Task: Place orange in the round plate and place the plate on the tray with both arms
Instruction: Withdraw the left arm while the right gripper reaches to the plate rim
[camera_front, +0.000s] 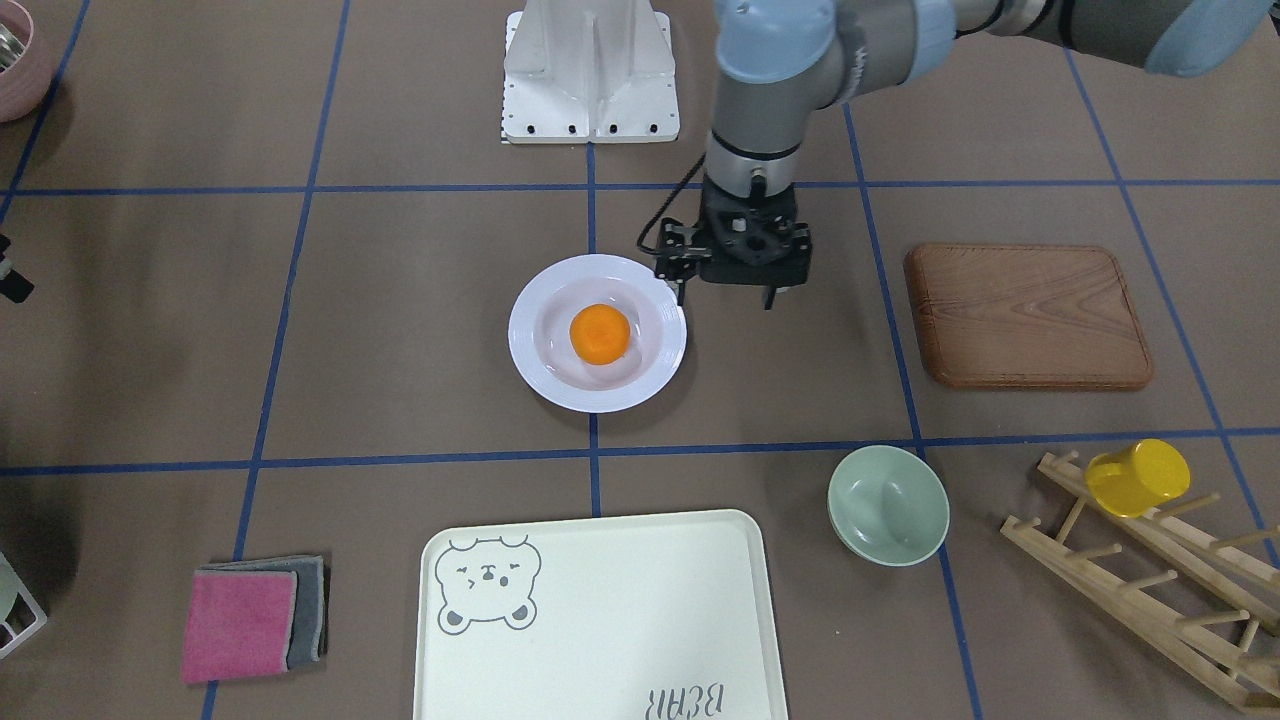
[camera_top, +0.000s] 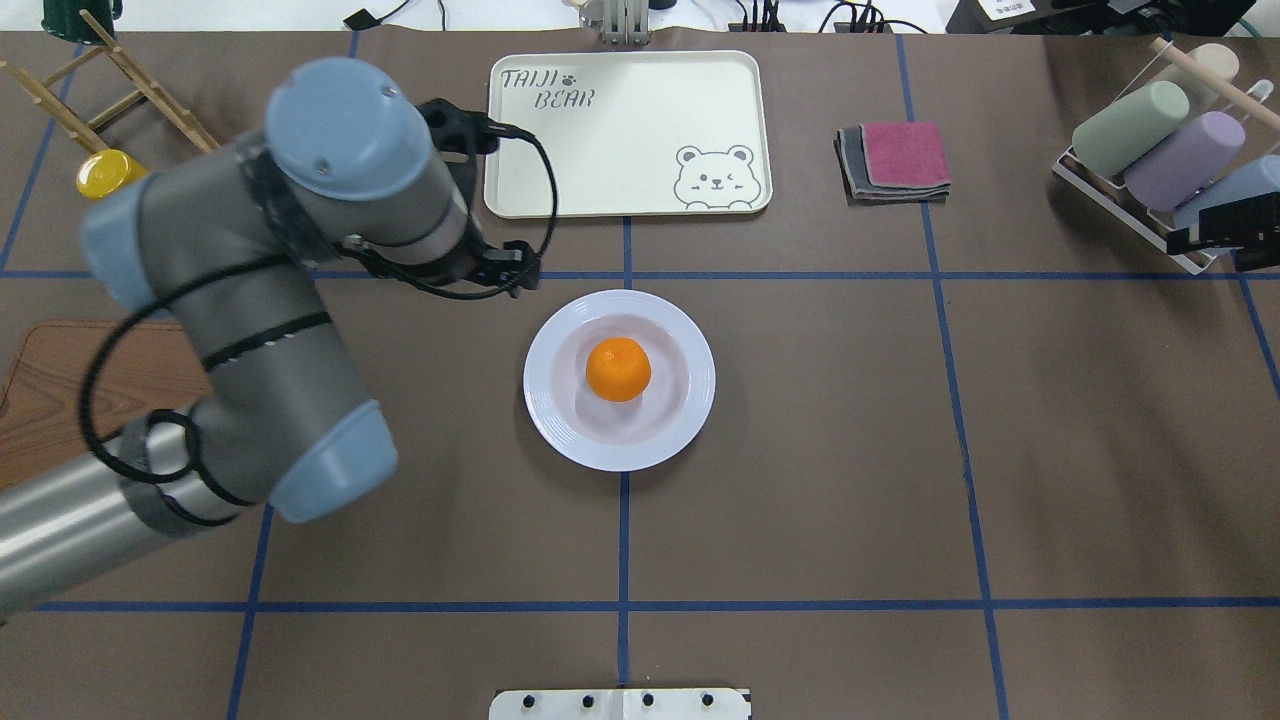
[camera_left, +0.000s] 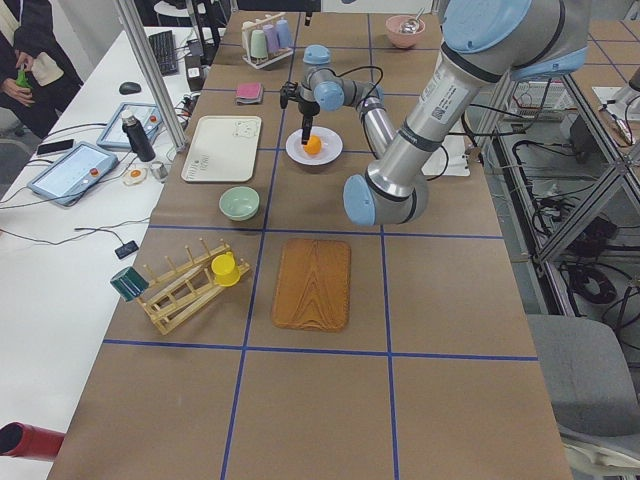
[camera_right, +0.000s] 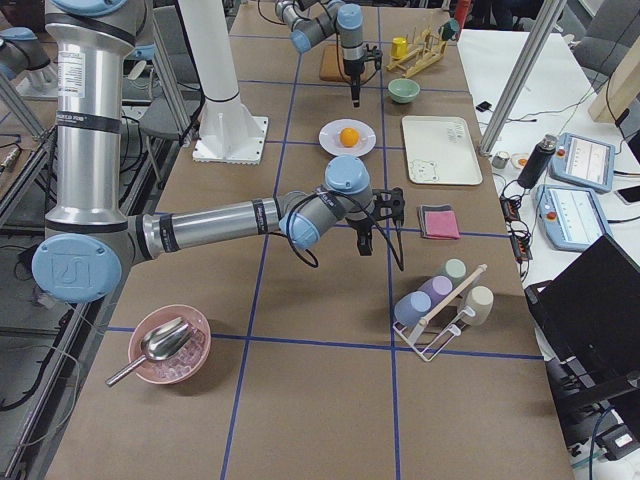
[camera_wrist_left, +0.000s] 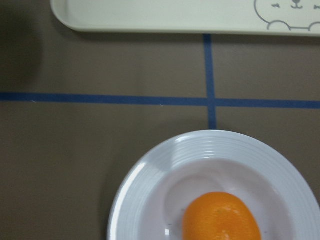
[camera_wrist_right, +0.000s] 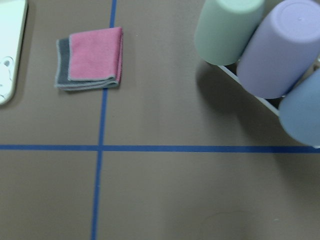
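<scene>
White, glossy round plate (camera_front: 530, 345) about midway between the table's long edges, with the orange (camera_front: 599, 332) lying in its well. First step judged complete, then; second step, moving the plate to the tray, not yet begun. Tray (camera_front: 600, 620) flat against the long edge away from the robot's base, well apart from the plate, nothing on it.

Left gripper (camera_front: 724, 295) hanging just beside the plate's rim on the robot's left side, fingers spread and holding nothing, apparently clear of the rim. Right gripper (camera_right: 365, 240) out toward the table's right end, near the rack of cups (camera_top: 1062, 166) and well apart from the plate; fingers spread.

Next, most likely: bring the right gripper across to the opposite rim while the left one draws back, later pinch the wide ridged rim on two sides, then lift level and together. Worth guarding against tilt, with a loose orange apt to roll.
</scene>
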